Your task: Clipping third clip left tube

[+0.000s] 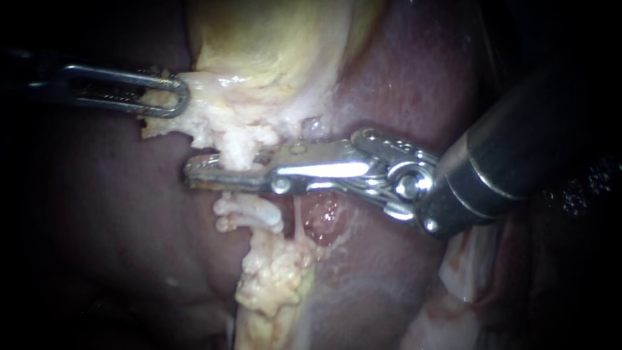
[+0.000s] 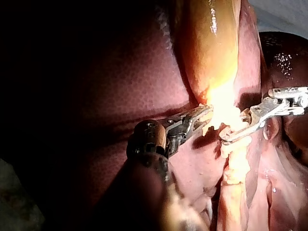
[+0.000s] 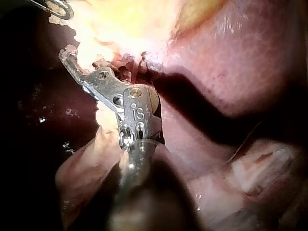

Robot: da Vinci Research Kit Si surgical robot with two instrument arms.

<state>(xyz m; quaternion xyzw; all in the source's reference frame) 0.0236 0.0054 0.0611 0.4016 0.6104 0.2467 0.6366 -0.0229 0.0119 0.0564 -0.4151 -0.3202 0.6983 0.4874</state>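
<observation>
My right instrument (image 1: 194, 175) reaches in from the right. Its long metal jaws lie nearly parallel across the left tube (image 1: 236, 155), a pale strand that runs down from the gallbladder (image 1: 272, 45). One jaw sits on each side of the strand and both are still open around it. The same strand continues as white lumpy tissue (image 1: 249, 214) below the jaws. My left instrument (image 1: 170, 97) comes in from the left, its looped jaws shut on pale fatty tissue (image 1: 194, 104) at the gallbladder's lower edge. In the left wrist view my left instrument (image 2: 204, 114) holds that bright tissue opposite my right instrument (image 2: 226, 139).
Dark red liver (image 1: 414, 78) surrounds the field. A thin second strand (image 1: 297, 217) runs just right of the left tube, beside a raw red patch (image 1: 324, 217). Yellow fat (image 1: 272, 285) trails downward. The right instrument's wrist (image 1: 402, 181) and dark shaft (image 1: 518, 149) cover the right side.
</observation>
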